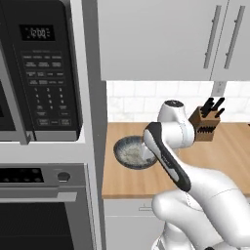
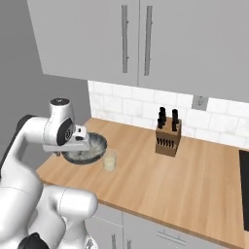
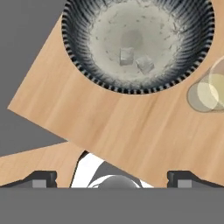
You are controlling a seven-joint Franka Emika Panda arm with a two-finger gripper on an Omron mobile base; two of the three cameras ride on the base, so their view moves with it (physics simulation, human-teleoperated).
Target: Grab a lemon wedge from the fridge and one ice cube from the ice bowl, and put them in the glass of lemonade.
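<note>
Pale wooden counter [image 3: 109, 122] is seen under the two-finger gripper [image 3: 112, 177], jaws spread wide and empty.
Beyond it, the speckled blue-grey ice bowl [image 3: 87, 70] is set with two pale ice cubes [image 3: 127, 55] inside; the small clear glass of lemonade [image 3: 210, 92] is placed just beside its rim.

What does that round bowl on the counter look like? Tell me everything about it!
The ice bowl is wide, shallow and round. Its rim and outside are dark blue-grey with pale speckles and fine stripes, and its inside is pale grey, like glazed pottery. It sits upright on the wooden counter, near the counter's end. Two small clear ice cubes lie near the middle of its bottom, close together. The glass of lemonade stands close beside it; whether they touch is unclear. The open gripper hovers above, not touching it.
</note>
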